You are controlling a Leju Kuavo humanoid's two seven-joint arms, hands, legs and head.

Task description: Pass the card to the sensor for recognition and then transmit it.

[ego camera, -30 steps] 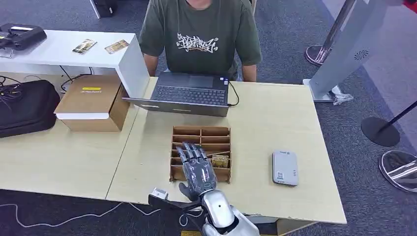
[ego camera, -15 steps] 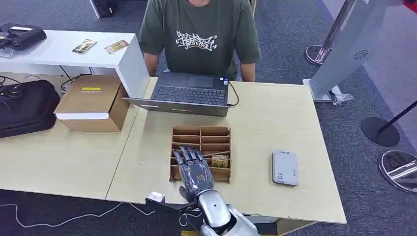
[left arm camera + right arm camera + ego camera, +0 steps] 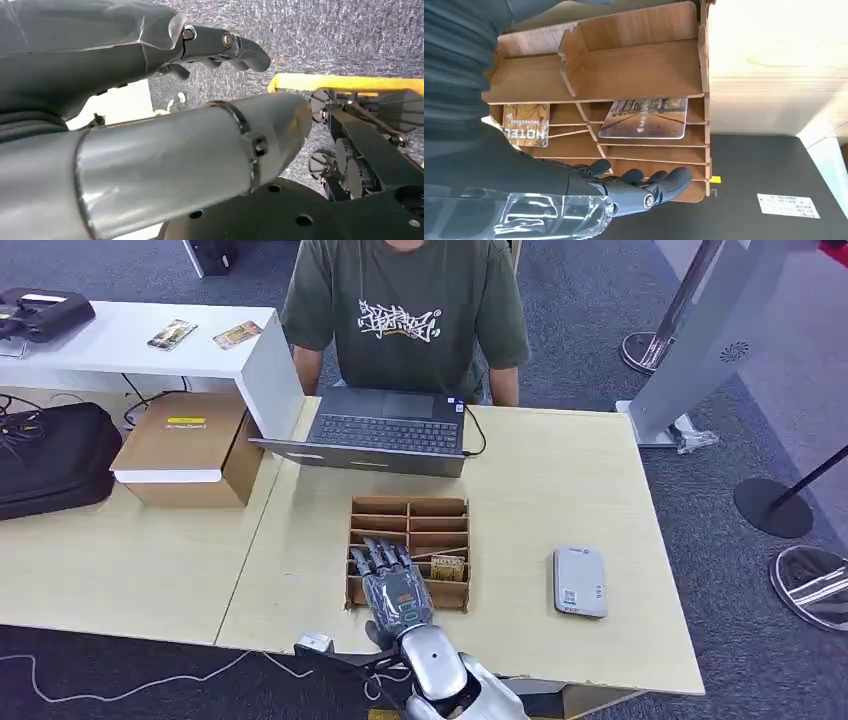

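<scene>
since the earlier frame the right hand [image 3: 392, 585] has drawn back over the card rack [image 3: 409, 552], fingers spread and empty; lower fingertips onto the card [image 3: 447, 567] just beside them and pinch its exposed edge.

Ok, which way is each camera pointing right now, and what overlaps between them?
Head: high on the body, looking down at the table; right hand over the wooden card rack.
Left wrist: behind the left hand, facing carpet and the robot's body.
Right wrist: behind the right hand, facing the card rack.
Shared: head and right wrist show rack and hand.
</scene>
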